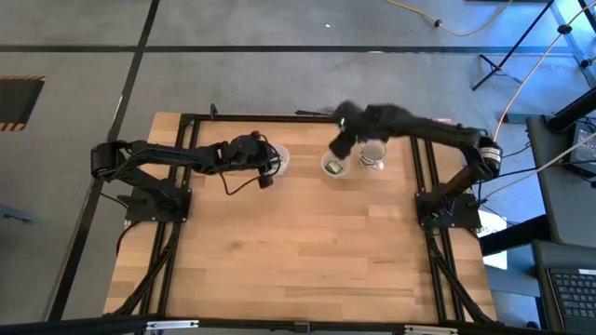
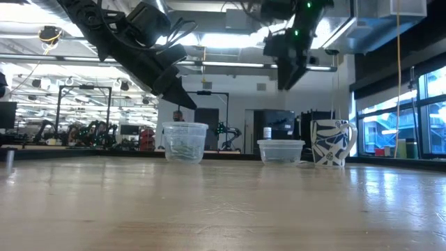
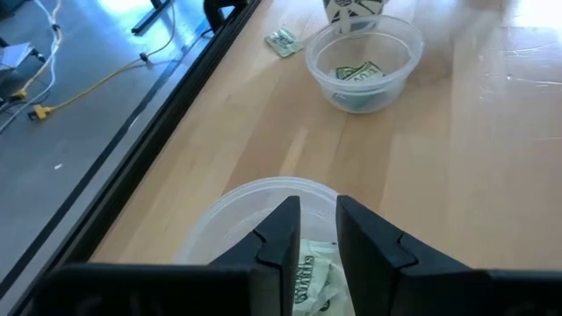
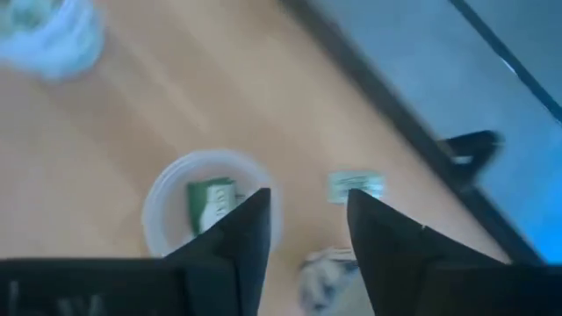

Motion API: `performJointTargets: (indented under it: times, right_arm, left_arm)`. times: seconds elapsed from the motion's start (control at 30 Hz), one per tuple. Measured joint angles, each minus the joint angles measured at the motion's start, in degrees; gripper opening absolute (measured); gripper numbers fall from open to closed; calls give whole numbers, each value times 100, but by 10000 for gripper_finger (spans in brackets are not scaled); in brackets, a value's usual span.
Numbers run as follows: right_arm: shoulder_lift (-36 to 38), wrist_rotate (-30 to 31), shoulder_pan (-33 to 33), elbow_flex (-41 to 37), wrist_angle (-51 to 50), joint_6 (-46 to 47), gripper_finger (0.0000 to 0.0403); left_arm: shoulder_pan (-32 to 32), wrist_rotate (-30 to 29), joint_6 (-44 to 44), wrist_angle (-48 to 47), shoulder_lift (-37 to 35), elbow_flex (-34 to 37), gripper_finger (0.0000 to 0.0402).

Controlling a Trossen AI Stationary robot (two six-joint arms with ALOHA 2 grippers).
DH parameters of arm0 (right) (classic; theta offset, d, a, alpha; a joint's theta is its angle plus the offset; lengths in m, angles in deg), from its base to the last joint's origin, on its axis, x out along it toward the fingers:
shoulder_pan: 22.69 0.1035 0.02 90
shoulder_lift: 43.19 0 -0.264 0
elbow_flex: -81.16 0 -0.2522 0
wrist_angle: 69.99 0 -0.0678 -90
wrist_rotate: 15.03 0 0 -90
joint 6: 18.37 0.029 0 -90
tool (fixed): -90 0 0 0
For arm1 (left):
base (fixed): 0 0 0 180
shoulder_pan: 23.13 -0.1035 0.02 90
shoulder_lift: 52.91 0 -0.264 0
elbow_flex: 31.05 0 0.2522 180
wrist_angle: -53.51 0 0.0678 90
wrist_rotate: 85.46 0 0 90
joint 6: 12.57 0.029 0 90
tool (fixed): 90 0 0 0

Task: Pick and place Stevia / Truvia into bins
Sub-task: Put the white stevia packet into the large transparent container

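Two clear cups stand on the wooden table. The left cup point(image 1: 277, 160) point(image 2: 185, 142) point(image 3: 263, 219) holds green and white sachets point(image 3: 314, 274). My left gripper point(image 3: 317, 235) point(image 1: 264, 171) point(image 2: 185, 99) hovers just above its mouth, fingers a narrow gap apart with nothing between them. The right cup point(image 1: 335, 166) point(image 2: 281, 150) point(image 4: 206, 211) point(image 3: 364, 66) holds a green sachet point(image 4: 211, 204) point(image 3: 356, 74). My right gripper point(image 4: 307, 233) point(image 1: 341, 141) point(image 2: 286, 73) is open and empty, raised above this cup's far side. One loose sachet point(image 4: 356, 184) point(image 3: 283, 41) lies flat on the table beyond the right cup.
A white mug with a blue pattern point(image 1: 372, 154) point(image 2: 333, 142) stands right of the right cup. The black frame rail point(image 1: 279, 117) runs along the table's far edge, close behind the cups. The wooden top point(image 1: 298, 251) stretches toward the near edge.
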Motion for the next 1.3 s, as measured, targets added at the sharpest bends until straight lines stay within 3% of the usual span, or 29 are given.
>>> performJointTargets:
  times: [0.13, 0.23, 0.37, 0.6, 1.03, 1.3]
  right_arm:
    - [0, -90, -568, 801, -644, -162, 160]
    - [0, -531, -1059, 1112, -839, -491, 160]
    - [-13, -1261, -1745, 1162, -793, -931, 161]
    - [-465, -1866, -2628, 1147, -830, -1625, 161]
    - [-2147, -2009, -2862, 1138, -741, -1953, 158]
    - [-2442, -2006, -2862, 1136, -798, -1936, 129]
  left_arm:
    - [0, 186, 0, -16, 0, 0, 70]
    - [0, 301, 0, -18, 0, 0, 71]
    - [0, 313, 0, -27, 0, 0, 72]
    - [0, 312, -186, -42, 0, 0, 69]
    - [0, 344, -393, -46, 0, 0, 68]
    - [0, 598, -393, -48, 0, -1, 70]
